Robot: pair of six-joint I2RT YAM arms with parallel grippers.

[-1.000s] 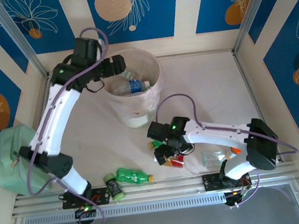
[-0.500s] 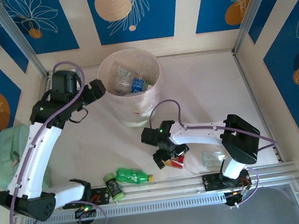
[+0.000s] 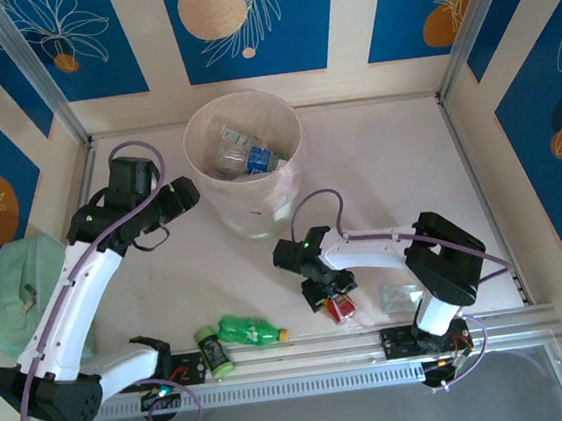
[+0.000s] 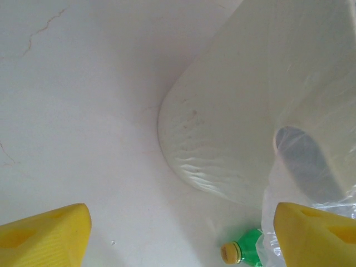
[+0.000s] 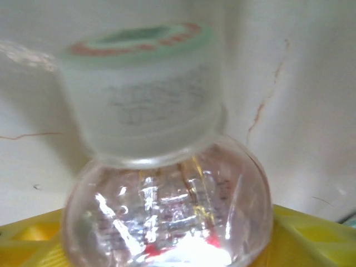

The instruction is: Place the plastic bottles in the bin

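near the front rail (image 3: 306,352), the right tool (image 3: 331,293) closes on a clear, red-labelled bottle (image 5: 167,211) with a pale cap; left tool (image 3: 183,194) gapes.

Both arms are built of smooth white links between black joint housings; the left arm (image 3: 69,293) and the right arm (image 3: 376,251) each trail a thin purple cable (image 3: 135,143) that loops off the wrist; a small green light (image 3: 305,235) glows on the right arm's black wrist block. The left gripper (image 4: 181,228) and the right gripper (image 5: 167,245) carry chunky bright yellow fingers (image 4: 47,236); their faces are finely ribbed.
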